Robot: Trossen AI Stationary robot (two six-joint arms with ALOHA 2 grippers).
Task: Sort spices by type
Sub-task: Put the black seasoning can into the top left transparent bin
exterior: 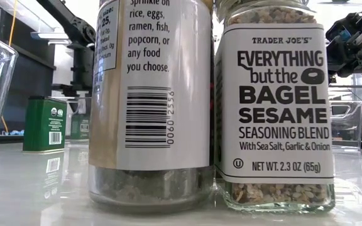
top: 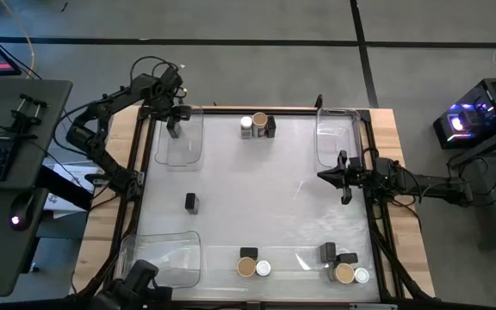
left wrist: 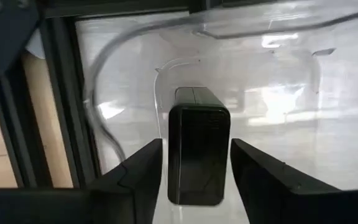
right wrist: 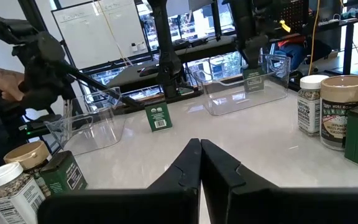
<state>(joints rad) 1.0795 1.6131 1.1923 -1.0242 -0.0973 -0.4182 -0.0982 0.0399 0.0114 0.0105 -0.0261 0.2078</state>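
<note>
Spice containers stand in several small groups on the white table. At the far edge, a white-topped jar, a tan-topped jar and a black tin stand close together. One black tin stands alone, left of centre. At the near edge, a black tin, a tan-topped jar and a white-topped jar form a middle group. Farther right, a second near group holds two dark tins, a tan-topped jar and a white-topped jar.

The left gripper reaches into the clear bin at the far left corner. Its wrist view shows a black tin upright between its two fingers. A thin gap shows on each side of the tin, so the jaws are open just wider than it and do not clamp it.

The right gripper hovers over the table at the right side, pointing left, just near of the far-right clear bin. Its fingers are pressed together with nothing between them.

The low view is filled by two jars up close: one with a barcode label and, touching its right side, a bagel sesame seasoning jar. A green tin stands farther back on the left.
</note>
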